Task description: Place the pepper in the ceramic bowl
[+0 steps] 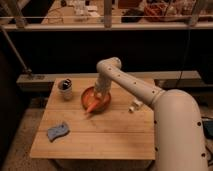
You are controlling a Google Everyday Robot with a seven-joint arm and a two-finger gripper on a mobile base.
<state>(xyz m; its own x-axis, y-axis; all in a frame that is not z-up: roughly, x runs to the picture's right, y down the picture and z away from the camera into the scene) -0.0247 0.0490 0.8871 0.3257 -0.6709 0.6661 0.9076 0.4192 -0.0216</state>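
Wooden bench (115, 137) carries everything. White arm (150, 92) reaches from the right, over the bench, down into the bowl (103, 102). Bowl is orange-red, near bench centre, slightly left. Gripper (99, 95) sits low over the bowl, seemingly right at the pepper's thick end; cannot tell how the fingers stand. Pepper (92, 107) lies across the bowl's front-left rim, tip pointing out toward the bench. White cup (65, 88) stands left of the bowl. Blue sponge (58, 131) lies front left, well apart.

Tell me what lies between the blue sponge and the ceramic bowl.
Camera view: only bare wooden table between sponge and ceramic bowl. The gripper hangs over the bowl, by the pepper.
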